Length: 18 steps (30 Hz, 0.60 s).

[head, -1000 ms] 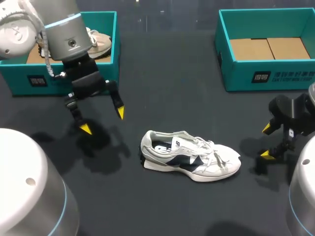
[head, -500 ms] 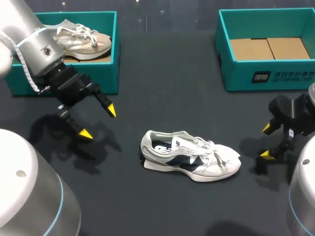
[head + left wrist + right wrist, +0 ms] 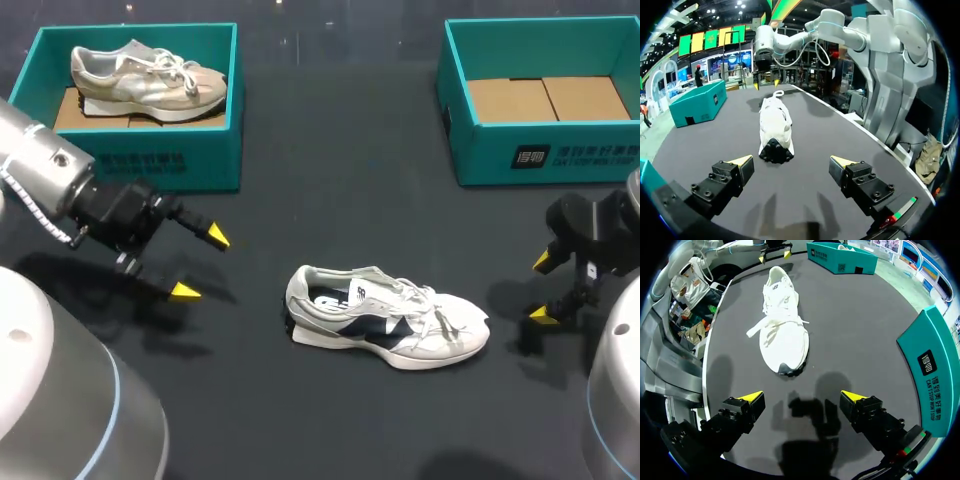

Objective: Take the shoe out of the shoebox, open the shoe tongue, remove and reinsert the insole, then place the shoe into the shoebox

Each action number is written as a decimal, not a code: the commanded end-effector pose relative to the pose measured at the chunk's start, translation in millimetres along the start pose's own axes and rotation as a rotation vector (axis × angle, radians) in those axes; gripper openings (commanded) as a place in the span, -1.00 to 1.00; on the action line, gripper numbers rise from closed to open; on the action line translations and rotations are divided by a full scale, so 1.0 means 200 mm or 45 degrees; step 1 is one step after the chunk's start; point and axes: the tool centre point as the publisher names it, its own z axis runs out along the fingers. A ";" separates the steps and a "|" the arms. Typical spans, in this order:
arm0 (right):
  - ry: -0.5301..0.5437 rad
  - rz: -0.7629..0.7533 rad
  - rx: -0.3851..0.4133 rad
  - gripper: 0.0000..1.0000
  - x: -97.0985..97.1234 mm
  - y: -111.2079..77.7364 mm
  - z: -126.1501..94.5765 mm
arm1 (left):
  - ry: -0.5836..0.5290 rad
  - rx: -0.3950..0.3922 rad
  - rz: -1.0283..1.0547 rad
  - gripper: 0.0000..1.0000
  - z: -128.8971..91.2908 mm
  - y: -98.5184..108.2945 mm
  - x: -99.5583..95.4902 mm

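Nearest the head camera, the pale housings of both arms fill the lower corners and are cut off by the edges. The right arm is mostly hidden behind its own housing. Just past them, on the dark table (image 3: 330, 200), the white shoe (image 3: 388, 322) with navy side panels stands on its sole out in the open. Its heel points toward the left arm and its toe toward the right, and loose laces (image 3: 440, 315) lie across the tongue. The shoe's opening is dark, and no view shows whether the insole sits inside.

The left gripper (image 3: 201, 264) hangs off the heel end, apart from the shoe, its yellow-tipped fingers spread wide with nothing between them. Its wrist view shows the heel of the white shoe (image 3: 775, 125) straight ahead of the left gripper (image 3: 792, 161). The right gripper (image 3: 541, 288) sits off the toe end, also apart from the shoe, fingers likewise spread and empty. From its wrist the toe lies ahead of the right gripper (image 3: 802, 396).

Farther back on the left, the left shoebox (image 3: 140, 165) holds a beige shoe (image 3: 150, 78) lying lengthwise, and the left arm covers the box's near corner. At the far right, the right shoebox (image 3: 540, 150) shows only a bare cardboard floor (image 3: 548, 98), and its right end is cut off
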 end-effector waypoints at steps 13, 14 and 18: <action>-0.004 0.001 0.003 1.00 0.01 0.00 0.00 | -0.158 0.205 -0.002 1.00 0.08 0.13 0.02; -0.004 0.001 0.003 1.00 0.01 0.00 0.00 | -0.153 0.208 0.007 1.00 0.09 0.14 0.02; -0.004 0.001 0.003 1.00 0.01 0.00 0.00 | -0.129 0.231 0.001 1.00 0.10 0.20 0.04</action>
